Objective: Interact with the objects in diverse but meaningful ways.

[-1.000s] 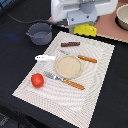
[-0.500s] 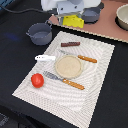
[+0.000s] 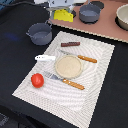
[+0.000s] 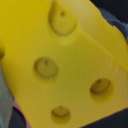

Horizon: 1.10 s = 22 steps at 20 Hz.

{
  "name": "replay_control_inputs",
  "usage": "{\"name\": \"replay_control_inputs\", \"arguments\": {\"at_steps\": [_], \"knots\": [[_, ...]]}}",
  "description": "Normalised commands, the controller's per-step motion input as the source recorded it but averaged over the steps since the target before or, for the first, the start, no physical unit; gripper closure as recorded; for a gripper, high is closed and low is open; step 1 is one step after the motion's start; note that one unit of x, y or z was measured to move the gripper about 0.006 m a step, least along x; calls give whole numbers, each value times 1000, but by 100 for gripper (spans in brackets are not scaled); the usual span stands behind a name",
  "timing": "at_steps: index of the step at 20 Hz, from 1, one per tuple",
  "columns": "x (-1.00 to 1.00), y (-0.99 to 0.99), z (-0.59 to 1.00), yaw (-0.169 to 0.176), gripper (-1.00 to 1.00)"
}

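Landmark: tan plate, mid of the striped placemat on the dark bench. Nearest the camera: red tomato and fork, just in front of the plate. White fish beside the plate on the exterior view's left. Knife touching the plate's far rim; brown sausage stick a bit beyond. Grey two-handled pot off the mat, further back. Farthest: gripper w/ yellow cheese wedge at it, probably clamped; jaws hidden, can't tell.
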Motion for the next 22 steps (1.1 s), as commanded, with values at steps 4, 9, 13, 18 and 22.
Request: {"name": "replay_control_inputs", "arguments": {"at_steps": [4,9,13,18,22], "knots": [[-991,0,-274,47,100],[-991,-12,-361,42,100],[-959,-64,-385,27,100],[-765,-132,-347,0,100],[-498,-140,-331,0,100]]}}
